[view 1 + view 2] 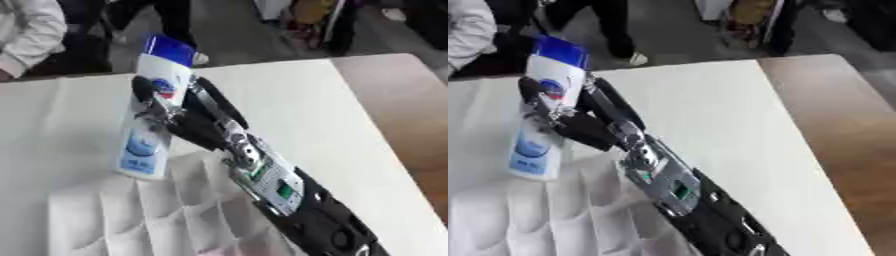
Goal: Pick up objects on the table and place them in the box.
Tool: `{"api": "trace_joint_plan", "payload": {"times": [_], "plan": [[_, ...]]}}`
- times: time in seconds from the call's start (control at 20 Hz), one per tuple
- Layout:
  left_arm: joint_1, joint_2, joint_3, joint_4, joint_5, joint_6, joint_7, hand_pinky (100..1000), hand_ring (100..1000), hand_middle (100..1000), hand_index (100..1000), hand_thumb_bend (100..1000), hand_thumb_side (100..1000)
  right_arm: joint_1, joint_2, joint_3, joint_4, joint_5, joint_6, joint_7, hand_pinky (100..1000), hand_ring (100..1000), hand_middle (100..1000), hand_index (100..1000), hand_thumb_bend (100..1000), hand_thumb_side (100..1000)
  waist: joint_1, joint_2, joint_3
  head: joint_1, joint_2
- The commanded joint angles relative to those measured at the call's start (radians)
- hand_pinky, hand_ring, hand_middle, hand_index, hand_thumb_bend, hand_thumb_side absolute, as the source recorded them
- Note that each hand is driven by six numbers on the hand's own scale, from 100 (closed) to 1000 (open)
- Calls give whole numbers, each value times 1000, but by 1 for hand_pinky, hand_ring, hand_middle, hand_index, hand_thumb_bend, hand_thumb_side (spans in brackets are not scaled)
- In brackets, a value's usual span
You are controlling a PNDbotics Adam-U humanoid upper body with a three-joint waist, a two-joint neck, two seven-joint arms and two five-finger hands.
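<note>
A white bottle [150,120] with a blue cap (cap end up, base low) is seen at the left, tilted slightly and lifted above the white-covered table [289,100]. Its base hangs at the far edge of the white box [131,215], whose folded dividers fill the lower left. The bottle is held by the right hand [179,117], whose fingers and thumb are curled round its middle. The black and silver arm is stretched in from the lower right corner. Bare wooden tabletop is shown further right. The left hand is not shown.
</note>
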Motion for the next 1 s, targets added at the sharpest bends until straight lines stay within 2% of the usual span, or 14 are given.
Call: {"api": "trace_joint_plan", "payload": {"times": [0.05, 0.4, 0.8, 0.85, 1.0], "plan": [[2, 36, 17, -17, -15, 1, 15, 602, 580, 698, 863, 639, 999, -2, 5, 8, -3, 13, -4, 15, 100, 100, 100, 153, 100, 693, 6, -25, 4, 13, 12], [8, 49, 18, -17, -33, 3, 29, 601, 578, 697, 863, 641, 1000, 21, -26, 50, -15, 36, -9, 61, 100, 100, 100, 155, 100, 704, 9, -28, 0, 12, 21], [7, 50, 18, -17, -40, 9, 31, 599, 575, 696, 864, 642, 1000, 32, -35, 80, -21, 1, 13, 93, 100, 100, 100, 158, 100, 712, 14, -27, -5, 14, 16], [7, 51, 17, -17, -41, 10, 31, 600, 576, 696, 864, 642, 1000, 34, -42, 87, -22, 1, 13, 99, 100, 100, 100, 158, 100, 688, 14, -27, -6, 13, 16], [6, 51, 17, -17, -41, 12, 31, 599, 576, 696, 864, 641, 1000, 46, -54, 101, -22, 7, 13, 111, 100, 100, 100, 159, 100, 717, 13, -27, -8, 14, 15]]}}
